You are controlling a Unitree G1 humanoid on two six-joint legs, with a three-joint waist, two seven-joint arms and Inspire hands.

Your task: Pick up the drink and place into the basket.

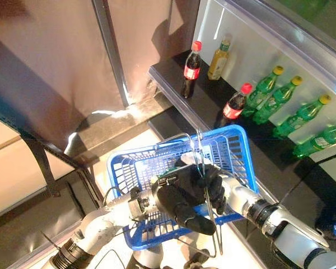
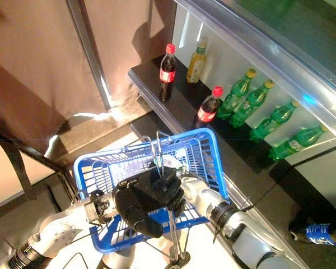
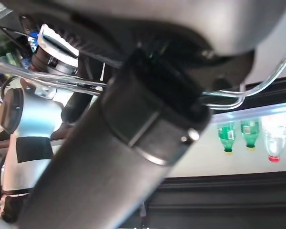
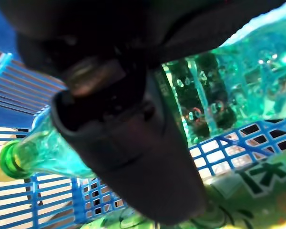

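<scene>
The blue basket [image 1: 235, 147] is raised in front of me, and my left hand [image 1: 176, 208] is shut on its thin wire handles [image 1: 197, 147]. The handles also show in the left wrist view [image 3: 257, 88]. My right hand [image 1: 214, 180] reaches in over the basket from the right, close against the left hand. In the right wrist view its fingers [image 4: 133, 157] are curled round a green bottle [image 4: 35, 153] with a yellow cap, held inside the basket above its blue grid floor [image 4: 229, 148]. More green plastic with a label [image 4: 250, 183] shows below it.
A dark shelf [image 1: 171, 70] at the right holds two cola bottles with red caps [image 1: 191, 67] [image 1: 234, 105], a yellow drink [image 1: 218, 59] and green bottles [image 1: 280, 100]. A brown wall with a metal strip [image 1: 109, 50] stands at the left.
</scene>
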